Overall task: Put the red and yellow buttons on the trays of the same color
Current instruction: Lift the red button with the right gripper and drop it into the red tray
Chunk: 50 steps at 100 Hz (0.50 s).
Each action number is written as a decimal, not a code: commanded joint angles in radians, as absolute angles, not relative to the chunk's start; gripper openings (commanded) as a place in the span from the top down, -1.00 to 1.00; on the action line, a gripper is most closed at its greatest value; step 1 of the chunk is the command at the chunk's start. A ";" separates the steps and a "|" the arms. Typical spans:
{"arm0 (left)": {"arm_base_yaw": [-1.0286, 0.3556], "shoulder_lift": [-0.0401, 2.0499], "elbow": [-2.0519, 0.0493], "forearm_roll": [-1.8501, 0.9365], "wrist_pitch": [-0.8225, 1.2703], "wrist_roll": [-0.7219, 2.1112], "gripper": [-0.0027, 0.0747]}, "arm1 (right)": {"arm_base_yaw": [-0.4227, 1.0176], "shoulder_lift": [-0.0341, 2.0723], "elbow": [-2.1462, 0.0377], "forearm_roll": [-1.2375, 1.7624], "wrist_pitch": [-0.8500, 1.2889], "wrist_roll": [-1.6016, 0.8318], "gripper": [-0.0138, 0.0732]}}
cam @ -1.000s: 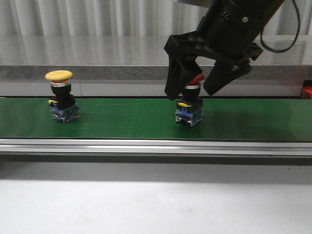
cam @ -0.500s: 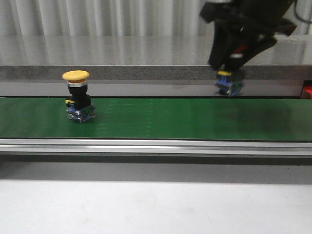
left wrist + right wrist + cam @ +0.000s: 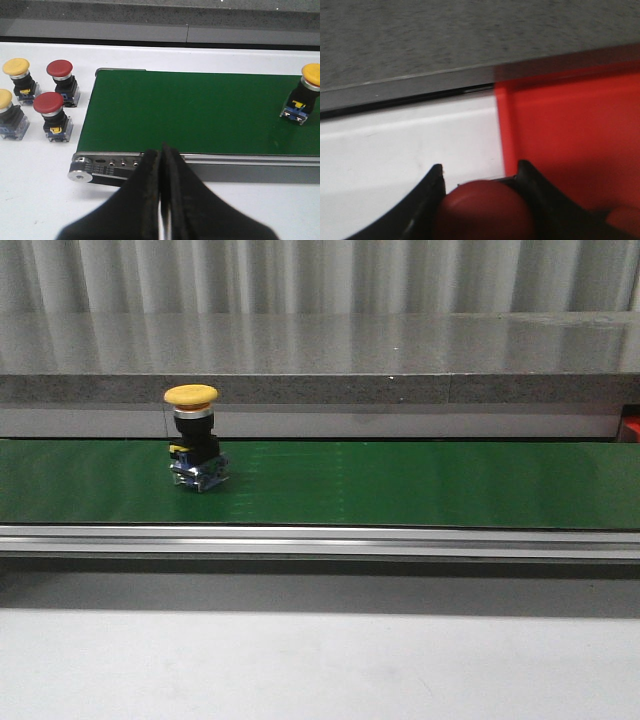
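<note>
– Red dome-capped plastic push button [image 3: 485, 212]: gripped by the cap between the black fingers of the right gripper [image 3: 480, 172], up off the belt, hanging at the edge of the flat, glossy red tray [image 3: 570, 135]. Step in hand, then?
– Carrying red to red, by the look of it. Cap mostly over white tabletop [image 3: 395, 150], partly over the tray's edge. Calls next for a little more travel over the tray, a lowering, then a release, so as to land upright on the base.
– And the yellow dome-capped push button [image 3: 195, 435]?
– Standing upright on the matte green conveyor belt [image 3: 420, 485], untouched, left of centre in the front view. Smooth mushroom cap, silver collar, black body, clear-and-blue contact block beneath. Top-heavy, probably; likely to tip if nudged.
– Left gripper [image 3: 161, 150]?
– Clenched on nothing, black tapered fingers pressed together, hovering near the belt's metal roller end [image 3: 82, 172]. Would need opening before any grab.
– Yellow tray?
– Not visible anywhere. Four spare buttons [image 3: 48, 102] beside the belt, two red, two yellow, upright on the white surface.
</note>
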<state>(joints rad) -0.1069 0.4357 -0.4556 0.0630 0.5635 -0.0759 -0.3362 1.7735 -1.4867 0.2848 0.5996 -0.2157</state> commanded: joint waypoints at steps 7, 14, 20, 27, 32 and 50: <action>-0.115 0.442 -0.485 0.057 0.489 -0.084 0.98 | -0.404 1.812 -1.519 0.294 0.455 -0.212 0.09; -0.115 0.442 -0.485 0.057 0.489 -0.084 0.98 | -0.416 1.848 -1.519 0.294 0.428 -0.212 0.09; -0.115 0.442 -0.485 0.057 0.489 -0.084 0.98 | -0.417 1.877 -1.520 0.294 0.405 -0.212 0.09; -0.115 0.442 -0.485 0.057 0.489 -0.084 0.98 | -0.417 1.905 -1.521 0.294 0.373 -0.212 0.09; -0.115 0.442 -0.485 0.057 0.489 -0.084 0.98 | -0.417 1.923 -1.521 0.294 0.347 -0.212 0.09; -0.115 0.442 -0.485 0.057 0.489 -0.084 0.98 | -0.415 1.989 -1.538 0.298 0.316 -0.212 0.09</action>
<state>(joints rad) -0.1069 0.4357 -0.4556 0.0630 0.5635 -0.0759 -0.4124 2.0191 -1.4918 0.2867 0.3862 -0.2157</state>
